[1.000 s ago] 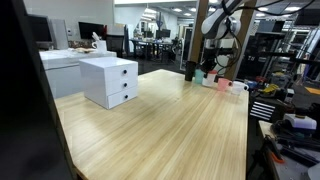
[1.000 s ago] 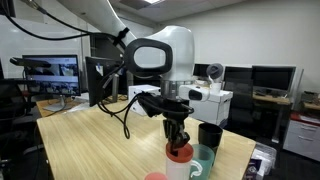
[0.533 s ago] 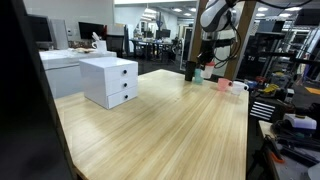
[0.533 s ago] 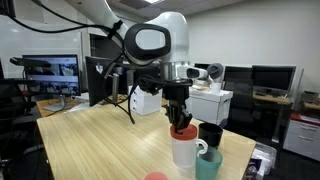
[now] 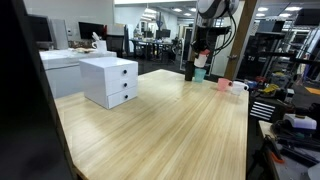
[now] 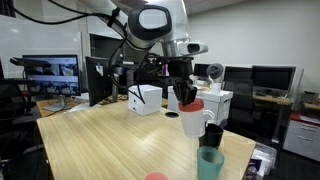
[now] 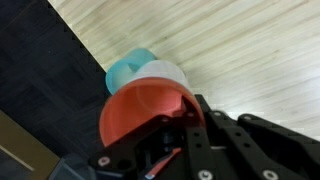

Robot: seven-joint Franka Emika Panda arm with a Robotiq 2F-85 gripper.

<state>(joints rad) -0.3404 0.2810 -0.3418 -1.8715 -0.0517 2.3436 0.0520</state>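
White, glossy and rounded along the arm [image 6: 158, 18], with a dark grey disc on the big joint. Draped with black cables [image 6: 128, 55] down to the wrist. Matte black at the end effector [image 6: 184, 98], blocky, with hinged finger links and small round fasteners in wrist view.

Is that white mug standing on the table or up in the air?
In the air: the hand grips the white mug by its red top, clear above the table and teal cup.
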